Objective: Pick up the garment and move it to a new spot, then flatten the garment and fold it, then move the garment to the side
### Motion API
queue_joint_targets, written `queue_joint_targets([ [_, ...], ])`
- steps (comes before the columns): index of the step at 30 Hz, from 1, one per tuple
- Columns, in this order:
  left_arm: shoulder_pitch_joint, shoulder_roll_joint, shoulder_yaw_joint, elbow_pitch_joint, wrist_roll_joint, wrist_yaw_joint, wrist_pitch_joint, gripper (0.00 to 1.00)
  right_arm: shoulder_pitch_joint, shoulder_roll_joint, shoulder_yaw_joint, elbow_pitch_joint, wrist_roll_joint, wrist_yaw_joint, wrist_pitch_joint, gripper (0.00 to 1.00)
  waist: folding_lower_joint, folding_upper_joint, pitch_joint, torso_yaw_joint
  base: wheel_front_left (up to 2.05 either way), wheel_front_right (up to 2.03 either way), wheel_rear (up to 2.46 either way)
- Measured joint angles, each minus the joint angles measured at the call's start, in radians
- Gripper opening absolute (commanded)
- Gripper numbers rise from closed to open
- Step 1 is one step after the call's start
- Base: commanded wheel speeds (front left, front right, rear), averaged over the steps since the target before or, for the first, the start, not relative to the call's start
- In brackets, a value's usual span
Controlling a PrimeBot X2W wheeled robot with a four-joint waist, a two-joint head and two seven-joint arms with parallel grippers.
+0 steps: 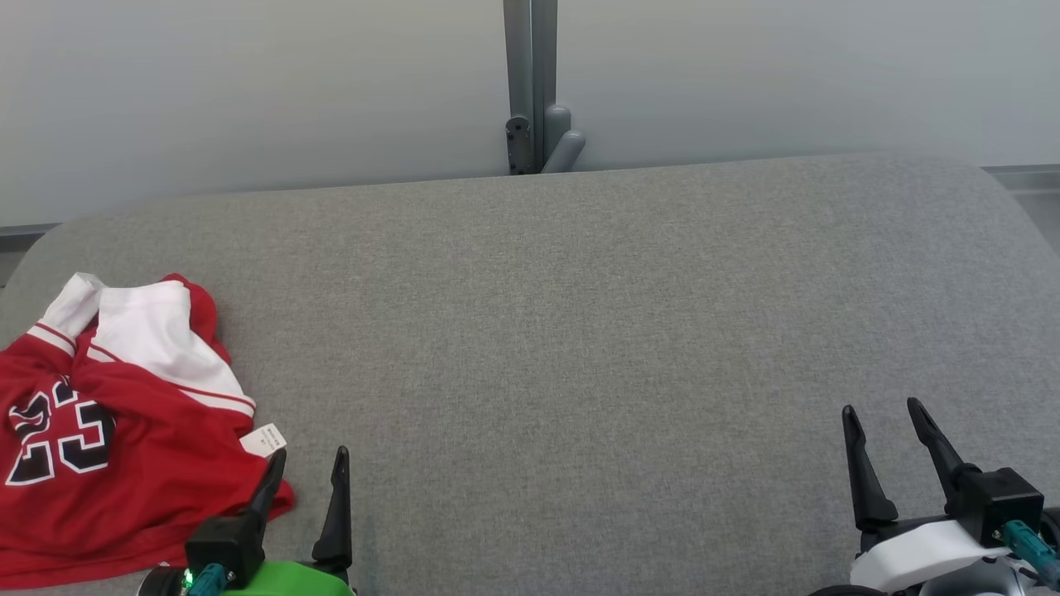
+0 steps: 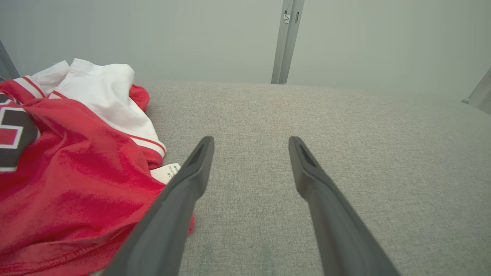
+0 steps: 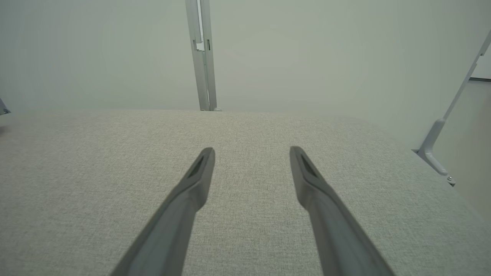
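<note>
- the garment (image 1: pixel 124 463) is seen crumpled at the near-left corner of the grey cushion (image 1: pixel 580 331), not picked up yet
- both sets of jaws are spread wide and empty: left gripper (image 1: pixel 309 454) just beside it, right gripper (image 1: pixel 880 407) well apart
- next, a leftward reach and a pinch on the cloth is probably needed

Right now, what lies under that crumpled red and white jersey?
The grey fabric surface shows around the crumpled red and white jersey; anything beneath its folds is hidden.
</note>
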Motion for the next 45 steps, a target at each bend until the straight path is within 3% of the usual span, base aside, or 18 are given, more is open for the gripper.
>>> queue_joint_targets([
  [31,-0.005,-0.006,0.004,0.021,-0.042,0.0,-0.006,1.0,0.002,-0.008,-0.005,0.016,0.028,0.0,-0.005,1.0,0.0,0.0,0.007,0.009,0.0,0.0,0.0],
  [38,-0.019,-0.007,0.002,0.013,-0.05,0.0,-0.007,1.0,0.01,-0.008,-0.008,0.011,0.027,0.0,-0.005,1.0,0.0,0.0,0.01,0.064,0.0,0.0,0.0],
  [45,-0.023,-0.007,0.01,0.001,-0.056,0.0,-0.007,1.0,0.01,-0.008,0.011,0.008,0.027,0.0,-0.005,1.0,0.0,0.0,0.012,0.176,0.0,0.0,0.0],
])
